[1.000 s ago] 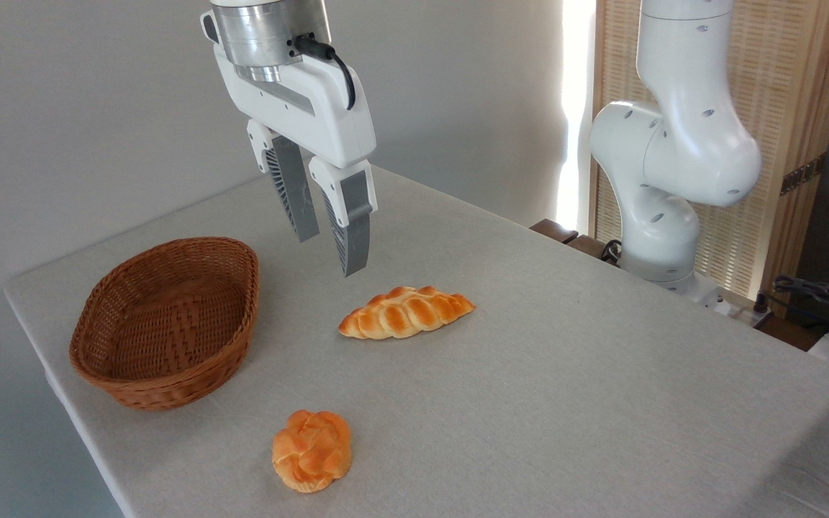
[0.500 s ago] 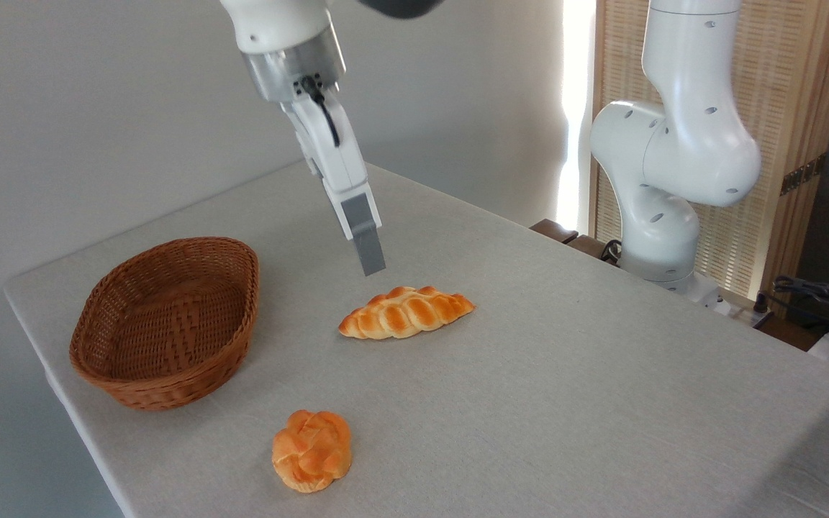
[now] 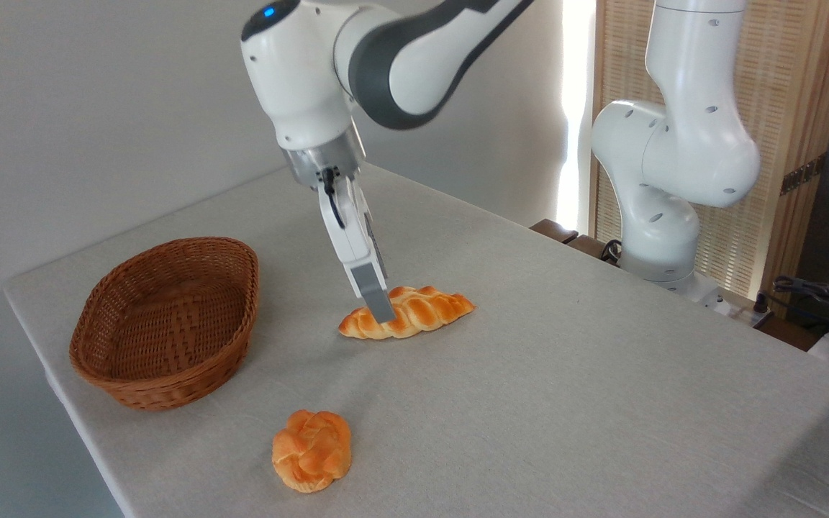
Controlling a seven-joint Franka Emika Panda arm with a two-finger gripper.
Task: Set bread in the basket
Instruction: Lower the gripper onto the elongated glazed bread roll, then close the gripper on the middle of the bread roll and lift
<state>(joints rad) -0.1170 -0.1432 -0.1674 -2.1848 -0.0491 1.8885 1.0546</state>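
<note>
The bread, a golden braided loaf, lies on the table near its middle. My gripper hangs edge-on to the camera over the loaf's left half. Its near finger reaches down in front of the crust, while the far finger is hidden behind it. The jaws look open, straddling the loaf, which lies flat and unsquashed. The brown wicker basket stands empty at the left of the table, well apart from the gripper.
A round knotted orange bun lies near the table's front edge. The arm's white base rises at the back right. The table's left edge runs close past the basket. Cables and gear sit at the far right.
The gripper has turned edge-on and dropped from above the table down to the loaf's left half. The loaf, bun and basket have not moved.
</note>
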